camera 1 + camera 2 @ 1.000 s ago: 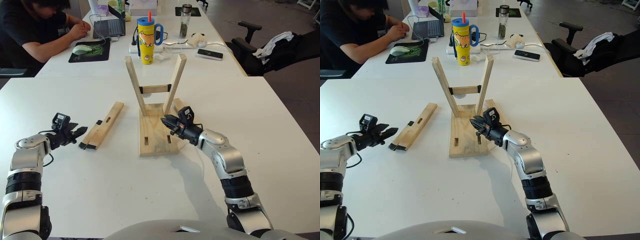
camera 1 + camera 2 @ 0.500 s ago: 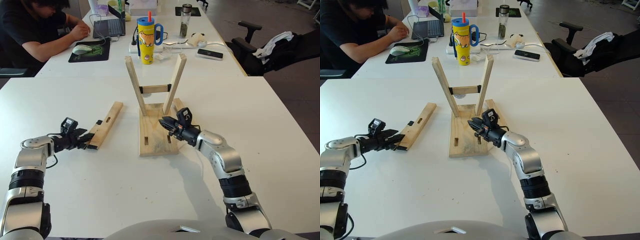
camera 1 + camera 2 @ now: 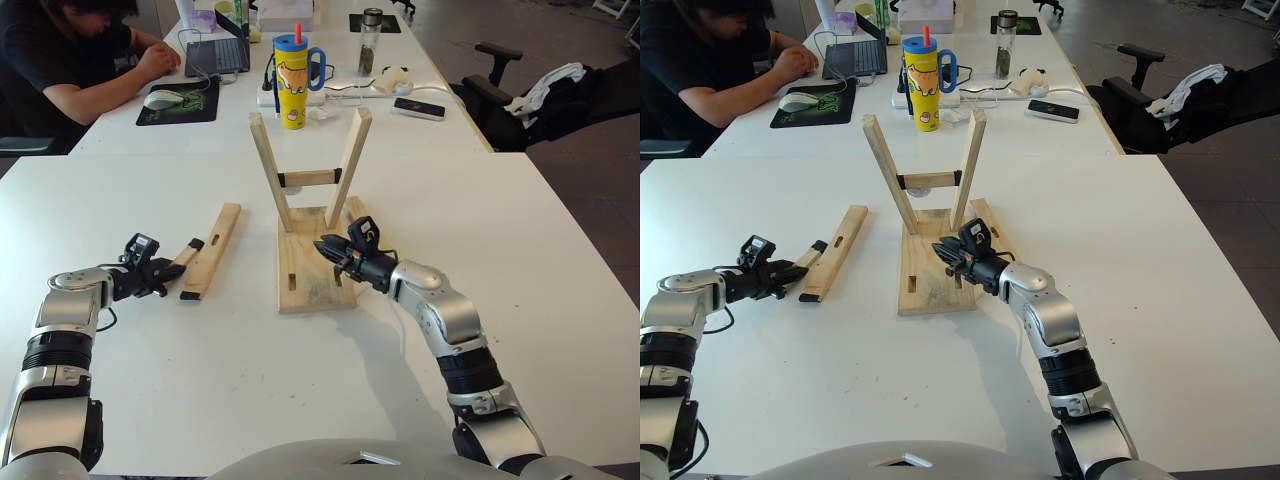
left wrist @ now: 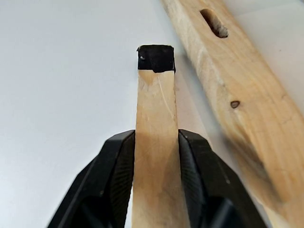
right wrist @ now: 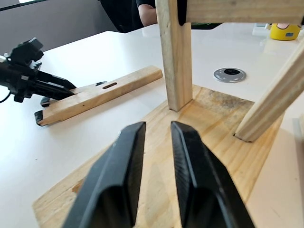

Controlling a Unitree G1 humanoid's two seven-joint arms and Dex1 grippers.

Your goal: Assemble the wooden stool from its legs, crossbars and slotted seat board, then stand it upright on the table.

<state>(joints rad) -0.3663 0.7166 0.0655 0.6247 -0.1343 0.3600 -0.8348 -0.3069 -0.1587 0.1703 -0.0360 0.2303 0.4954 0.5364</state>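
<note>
The seat board (image 3: 305, 285) lies flat on the white surface (image 3: 500, 250), long axis running away from the robot. Two legs stand in its far end, the left one (image 3: 271, 170) and the right one (image 3: 349, 165), splaying outward as they rise, with one crossbar (image 3: 309, 178) lying level between them.

A third leg (image 3: 215, 245) lies loose to the left of the board, slotted face up, angled from near-left to far-right. One more wooden piece (image 3: 985, 215) lies along the board's right edge (partly hidden by the arm, so I can't say which part it is).

The left hand (image 3: 165, 272) is clamped on a second, thinner crossbar (image 4: 155, 104), whose black-capped end points away from it, just beside the loose leg. The right hand (image 5: 157, 127) hangs low over the board near the right upright, fingers a narrow gap apart with nothing between them.
</note>
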